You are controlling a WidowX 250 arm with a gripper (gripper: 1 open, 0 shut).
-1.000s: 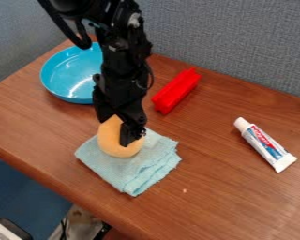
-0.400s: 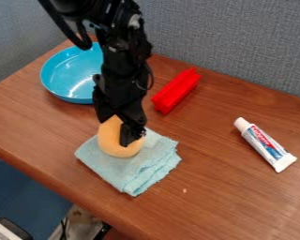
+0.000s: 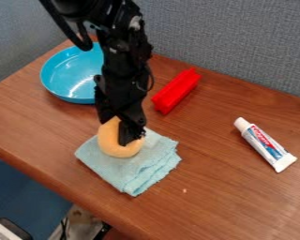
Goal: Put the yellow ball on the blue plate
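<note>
grasp step: black gripper (image 3: 120, 131) jaws clenched on smooth yellow-orange ball (image 3: 116, 142) atop folded pale teal cloth (image 3: 130, 160); next needs lift toward round turquoise-blue plastic plate (image 3: 67, 75)

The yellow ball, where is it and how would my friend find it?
Look at the brown wooden table and find the pale teal cloth near its front edge. The yellow ball sits on that cloth, under the black gripper. It is the only round yellow-orange thing; the blue plate is much wider.
</note>
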